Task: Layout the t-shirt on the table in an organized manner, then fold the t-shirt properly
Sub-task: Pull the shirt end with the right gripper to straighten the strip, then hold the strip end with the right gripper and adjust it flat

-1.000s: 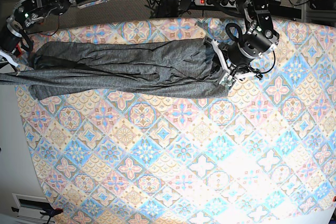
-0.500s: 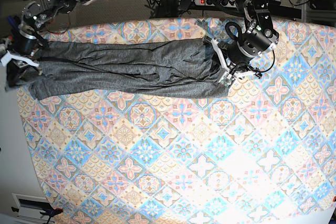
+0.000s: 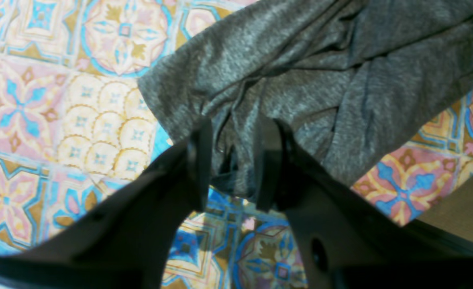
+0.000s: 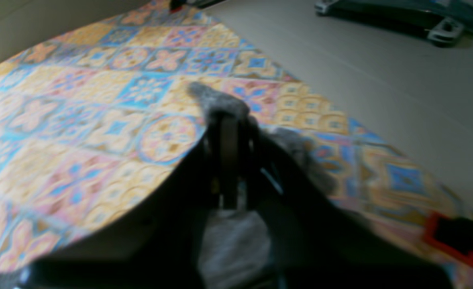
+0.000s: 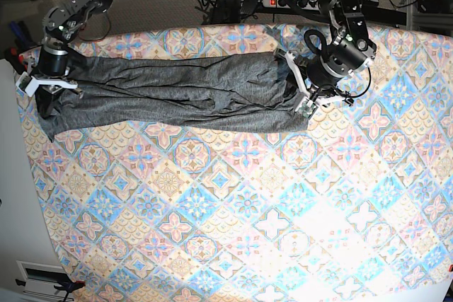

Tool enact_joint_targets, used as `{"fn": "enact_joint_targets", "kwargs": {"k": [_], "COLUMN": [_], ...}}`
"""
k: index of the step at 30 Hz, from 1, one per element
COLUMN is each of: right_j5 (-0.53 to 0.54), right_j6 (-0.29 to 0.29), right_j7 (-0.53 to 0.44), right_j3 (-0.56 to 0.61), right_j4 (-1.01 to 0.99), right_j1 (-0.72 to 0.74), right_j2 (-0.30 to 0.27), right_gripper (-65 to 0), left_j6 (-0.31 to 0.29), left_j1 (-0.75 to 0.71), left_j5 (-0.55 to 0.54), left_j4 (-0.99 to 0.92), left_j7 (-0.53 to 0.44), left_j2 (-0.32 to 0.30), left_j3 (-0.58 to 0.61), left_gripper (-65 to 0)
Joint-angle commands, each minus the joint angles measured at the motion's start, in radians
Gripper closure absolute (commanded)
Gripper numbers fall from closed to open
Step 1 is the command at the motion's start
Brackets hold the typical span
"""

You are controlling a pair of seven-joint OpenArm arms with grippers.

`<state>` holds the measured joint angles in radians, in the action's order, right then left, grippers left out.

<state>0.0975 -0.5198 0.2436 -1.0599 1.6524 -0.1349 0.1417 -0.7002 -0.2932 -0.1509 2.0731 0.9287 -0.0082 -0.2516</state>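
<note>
The t-shirt lies along the far part of the table in the base view, a long dark-grey band drawn out between the two arms. The right gripper holds one end of it near the table's edge; the left gripper hangs part open and empty over the other. A second ago the right gripper was out past the table's edge with the cloth dragged off after it; it has since swung back over the table, and that end of the shirt now rests on the patterned surface. The left gripper has kept its place. So the shirt is nearly all on the table but bunched lengthwise, and I judge the laying-out unfinished, with no fold begun.

In the left wrist view the left gripper has its jaws part open with nothing between them; the shirt spreads away beyond the fingertips in heavy creases, tile pattern showing on both sides.

The right wrist view is blurred, but the right gripper appears pressed together on a tuft of grey cloth poking out past its tips, with more fabric beneath the jaws and the table's edge just to one side.
</note>
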Motion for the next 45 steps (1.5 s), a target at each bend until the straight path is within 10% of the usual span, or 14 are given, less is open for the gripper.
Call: {"fn": "enact_joint_targets", "kwargs": {"k": [1,13,21,45], "right_j5": [0.012,0.012,0.012,0.020], "right_j6": [-0.010,-0.010,-0.010,-0.012], "right_j7": [-0.026,-0.025,-0.033,-0.025], "right_j3": [0.027,0.224,0.261,0.257], "right_j4": [0.018,0.018,0.030,0.105], "right_j1": [-0.007,-0.111,-0.167,-0.200], "right_j2": [-0.007,-0.009,-0.009,-0.011], "right_gripper": [0.0,0.0,-31.6,-46.1], "left_j6": [0.002,0.002,0.002,0.002], "left_j1": [0.010,0.012,0.010,0.009], "left_j5": [-0.011,-0.011,-0.011,-0.005], "left_j4": [0.011,0.010,0.010,0.007], "left_j7": [-0.017,-0.017,-0.017,-0.017], "left_j2": [0.003,0.003,0.003,-0.005], "left_j3": [0.001,0.001,0.001,0.050], "left_gripper": [-17.2,-17.2,-17.2,-17.3]}}
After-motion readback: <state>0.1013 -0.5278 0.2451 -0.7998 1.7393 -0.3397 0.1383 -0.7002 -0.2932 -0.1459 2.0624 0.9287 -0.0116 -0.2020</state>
